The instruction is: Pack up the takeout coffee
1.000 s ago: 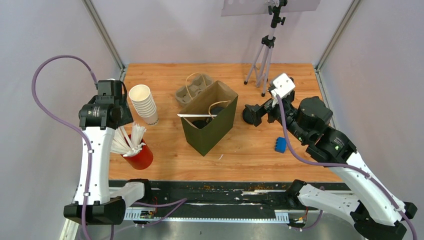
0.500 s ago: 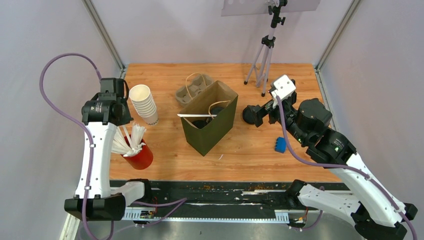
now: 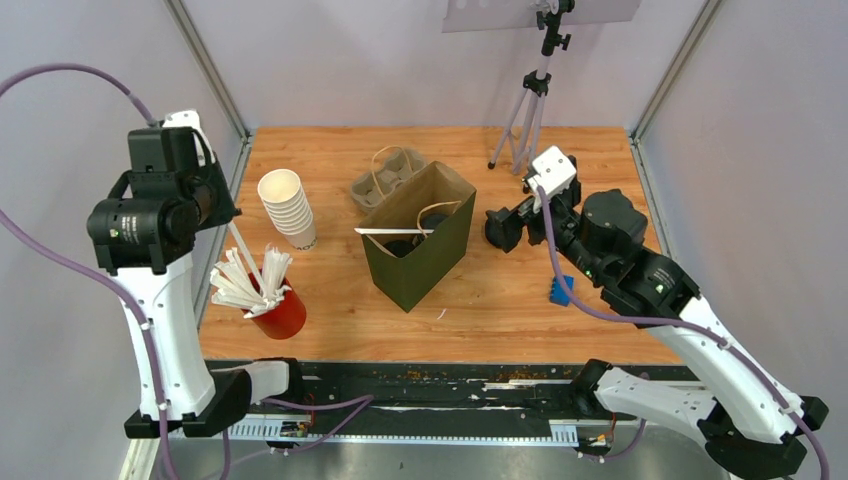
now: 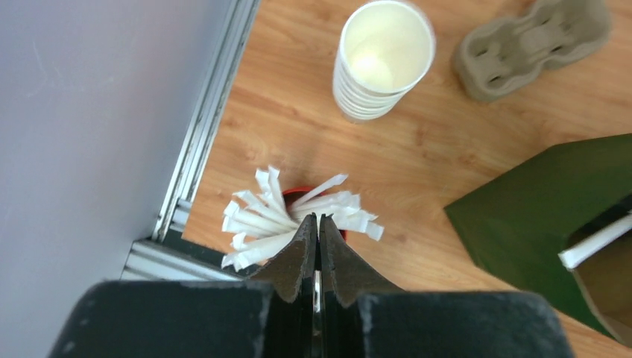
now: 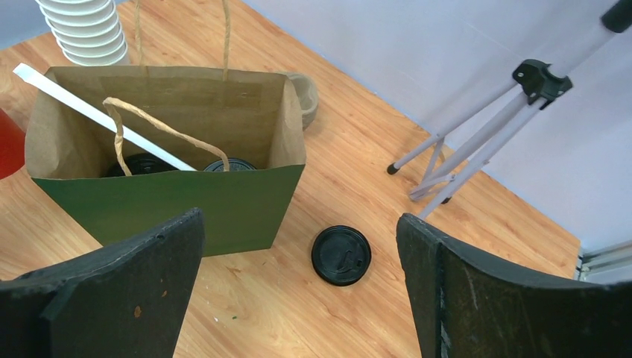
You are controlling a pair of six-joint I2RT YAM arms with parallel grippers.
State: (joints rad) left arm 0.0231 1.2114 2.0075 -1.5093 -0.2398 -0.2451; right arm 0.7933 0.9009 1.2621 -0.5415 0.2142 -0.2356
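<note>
On the desk (image 3: 500,300), the bag (image 3: 420,265) already holds both cups (image 5: 141,165). The right claw (image 5: 298,224) gapes empty beside it. The left claw (image 4: 319,221), pinched on a stick (image 3: 245,255) above the red cup (image 3: 282,318), should next carry it over the bag's mouth and release.

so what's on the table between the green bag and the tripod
a round black lid lies flat on the wood between the green bag and the tripod, touching neither. the right wrist view shows it best.
</note>
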